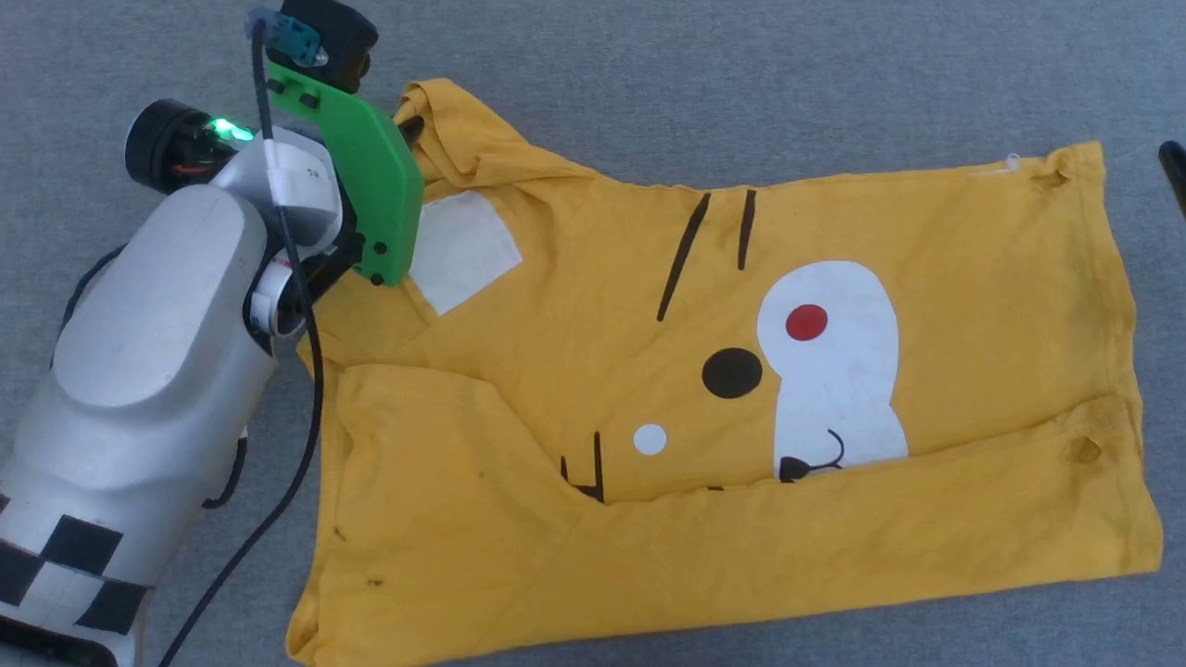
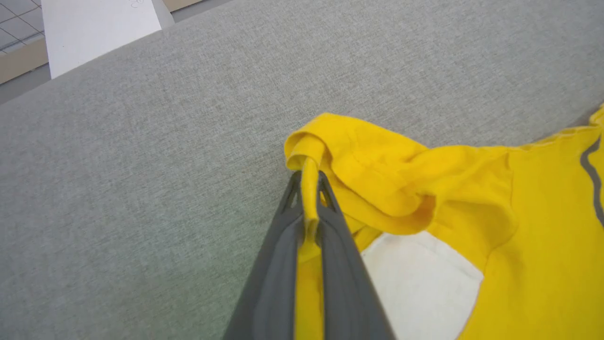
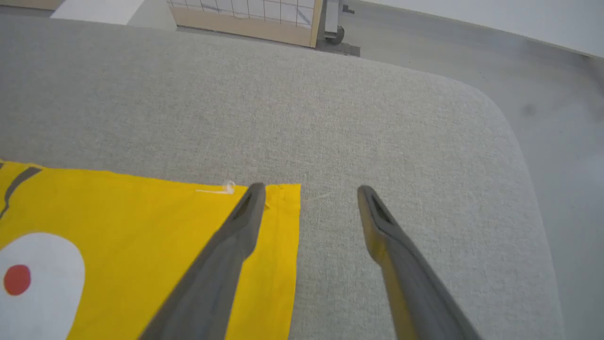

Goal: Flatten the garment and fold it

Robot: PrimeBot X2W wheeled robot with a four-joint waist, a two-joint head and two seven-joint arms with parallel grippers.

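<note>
Slippage is looming: left hand (image 2: pixel 309 182) is pinching only a thin fold of the shirt (image 1: pixel 973 278); right hand (image 3: pixel 311 191) is gaping wide.

A grey, cloth-covered bench (image 1: pixel 649 74) with a rounded corner carries a single yellow garment (image 1: pixel 741 389), spread sideways with its cartoon face print upward. The garment's near long edge is folded over onto the print in a plain yellow band that covers the bottom of the white muzzle (image 1: pixel 834 361), and its hem lies flat toward the robot's right, with a small white thread (image 1: pixel 1010 163) at the far hem corner. At the far left its sleeve (image 1: pixel 454 130) is bunched and puckered rather than flat on the cloth.
</note>
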